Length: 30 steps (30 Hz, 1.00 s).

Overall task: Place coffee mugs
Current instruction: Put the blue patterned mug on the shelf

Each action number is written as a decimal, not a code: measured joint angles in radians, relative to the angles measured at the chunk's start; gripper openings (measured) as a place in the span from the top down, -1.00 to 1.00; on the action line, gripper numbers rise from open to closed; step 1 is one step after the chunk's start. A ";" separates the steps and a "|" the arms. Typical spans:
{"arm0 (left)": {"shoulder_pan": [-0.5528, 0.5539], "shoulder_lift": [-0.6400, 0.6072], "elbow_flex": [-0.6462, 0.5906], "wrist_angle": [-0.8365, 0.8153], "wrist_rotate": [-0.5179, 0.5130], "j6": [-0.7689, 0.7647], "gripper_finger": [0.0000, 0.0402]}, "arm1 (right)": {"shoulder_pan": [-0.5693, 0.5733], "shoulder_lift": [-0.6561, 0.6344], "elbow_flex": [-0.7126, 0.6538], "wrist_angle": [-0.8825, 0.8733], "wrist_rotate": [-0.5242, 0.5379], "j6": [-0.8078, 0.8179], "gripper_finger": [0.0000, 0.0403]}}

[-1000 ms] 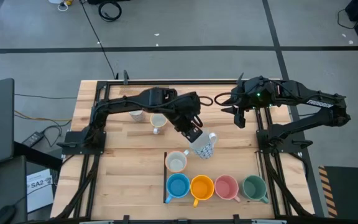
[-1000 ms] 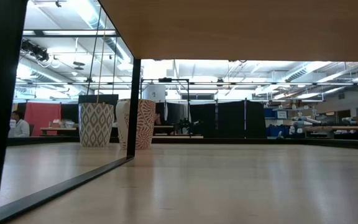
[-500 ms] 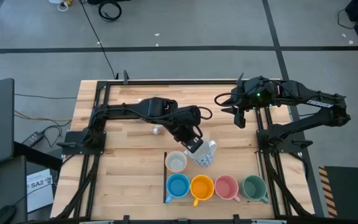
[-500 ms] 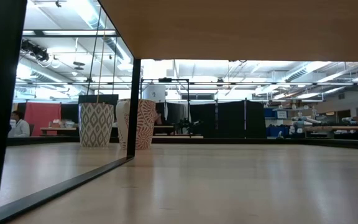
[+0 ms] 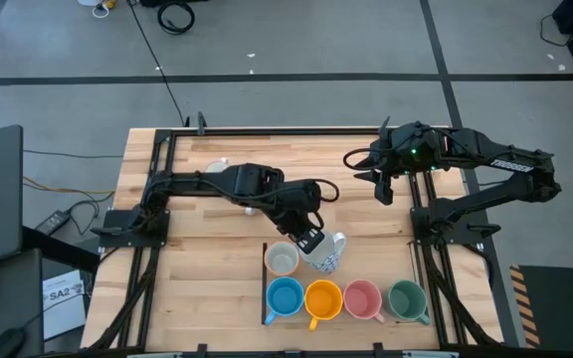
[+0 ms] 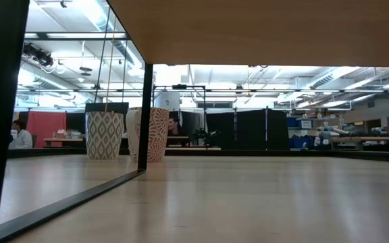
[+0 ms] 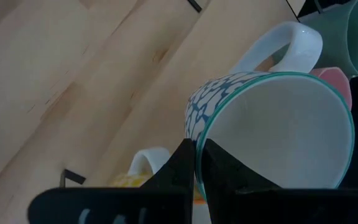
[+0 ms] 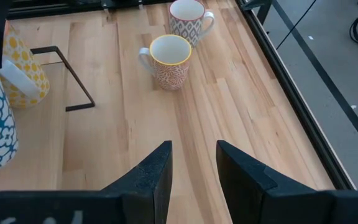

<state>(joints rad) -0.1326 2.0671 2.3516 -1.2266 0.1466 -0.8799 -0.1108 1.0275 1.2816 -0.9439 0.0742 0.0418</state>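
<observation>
Carrying the white mug with blue-teal pattern (image 5: 327, 252), rim pinched in the left gripper (image 5: 311, 239), toward three o'clock of the cream mug (image 5: 283, 260); four coloured mugs (image 5: 344, 299) already lined up at six o'clock, two patterned mugs (image 8: 180, 42) waiting; right gripper (image 5: 378, 182) idling, fingers parted, holding nothing.

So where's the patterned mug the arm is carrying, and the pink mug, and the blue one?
Patterned mug (image 7: 272, 130): left wrist view, on its white inside wall.
Pink mug (image 5: 362, 298): high view, on its inside.
Blue mug (image 5: 285, 297): high view, on its inside.

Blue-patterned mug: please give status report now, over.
Left tool shut on blue-patterned mug rim, held beside cream mug, behind the coloured row. Right tool open, empty, waiting at table's far right. Nothing blocks the spot.
</observation>
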 joint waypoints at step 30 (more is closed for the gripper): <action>-0.024 0.001 -0.005 0.005 -0.016 0.003 0.87 | 0.000 0.000 0.000 0.000 0.003 0.000 0.35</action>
<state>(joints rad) -0.1562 2.0686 2.3470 -1.2218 0.1309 -0.8774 -0.1108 1.0275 1.2816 -0.9440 0.0769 0.0418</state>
